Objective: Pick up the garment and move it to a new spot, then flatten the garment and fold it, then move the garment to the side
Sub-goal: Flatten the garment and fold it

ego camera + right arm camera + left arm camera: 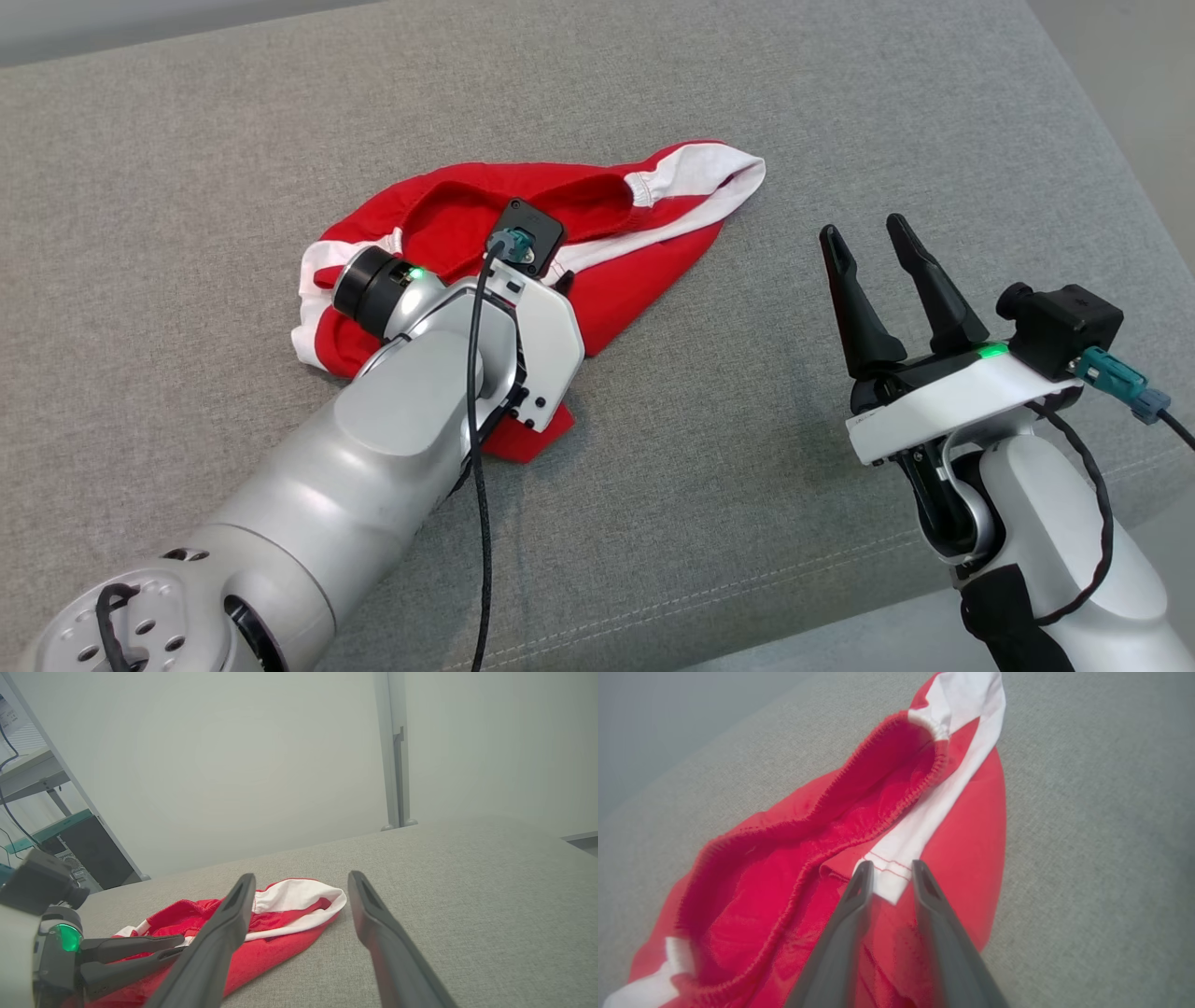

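Garment (pixel 653 275): crumpled mid-cushion (pixel 747 485), not yet lifted, flattened or folded
Left gripper (pixel 892 877): low over it, fingers narrowly apart astride white stripe (pixel 896 858); grip cannot be told
Right gripper (pixel 864 229): wide open, empty, well apart
Progress: likely first pick-up; all else left

You are looking across a grey upholstered surface (pixel 467 882) toward a pale wall (pixel 233 742); a metal post (pixel 397 751) is standing behind it, shelving (pixel 28 774) sitting off to one side.

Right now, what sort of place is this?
Probably a lab or test room: a grey upholstered surface holds red-and-white shorts, with a bare pale wall and a metal rack with a computer tower behind.
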Robot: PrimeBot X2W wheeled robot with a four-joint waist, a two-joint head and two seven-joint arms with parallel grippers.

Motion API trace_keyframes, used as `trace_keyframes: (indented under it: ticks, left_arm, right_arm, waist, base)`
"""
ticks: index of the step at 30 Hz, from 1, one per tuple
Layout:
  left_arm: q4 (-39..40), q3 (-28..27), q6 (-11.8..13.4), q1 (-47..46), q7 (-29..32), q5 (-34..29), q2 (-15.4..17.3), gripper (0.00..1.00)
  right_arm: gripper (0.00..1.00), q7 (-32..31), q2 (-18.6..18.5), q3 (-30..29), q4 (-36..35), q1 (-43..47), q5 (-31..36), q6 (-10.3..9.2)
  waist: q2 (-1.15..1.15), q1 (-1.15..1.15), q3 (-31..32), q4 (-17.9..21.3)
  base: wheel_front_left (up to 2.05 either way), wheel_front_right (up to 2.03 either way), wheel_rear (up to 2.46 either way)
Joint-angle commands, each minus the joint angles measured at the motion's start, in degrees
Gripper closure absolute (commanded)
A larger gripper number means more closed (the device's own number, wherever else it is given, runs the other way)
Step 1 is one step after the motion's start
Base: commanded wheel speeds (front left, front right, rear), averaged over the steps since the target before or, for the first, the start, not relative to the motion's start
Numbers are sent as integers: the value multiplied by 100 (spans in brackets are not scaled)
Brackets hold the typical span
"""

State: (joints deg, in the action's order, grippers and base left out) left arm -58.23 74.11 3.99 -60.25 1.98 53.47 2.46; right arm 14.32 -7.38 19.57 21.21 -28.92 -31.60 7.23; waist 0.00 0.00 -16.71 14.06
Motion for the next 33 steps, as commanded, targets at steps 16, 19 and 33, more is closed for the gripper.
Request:
trace_keyframes:
  ticks: [16,19,33]
  left_arm:
    - [-131,-78,-92,-197,256,-132,42,100]
    - [-105,-77,-102,-205,244,-153,42,100]
    - [44,-705,126,-1265,-1420,60,115,100]
  right_arm:
    - [0,68,-14,145,-100,-148,-101,25]
    - [0,68,-16,144,-97,-160,-107,25]
    - [0,68,-86,-55,-18,-72,-132,25]
  waist:
    - [0,0,-57,34]
    - [0,0,-48,13]
    - [0,0,279,-440]
  base:
    - [0,0,0]
    - [0,0,0]
    - [0,0,0]
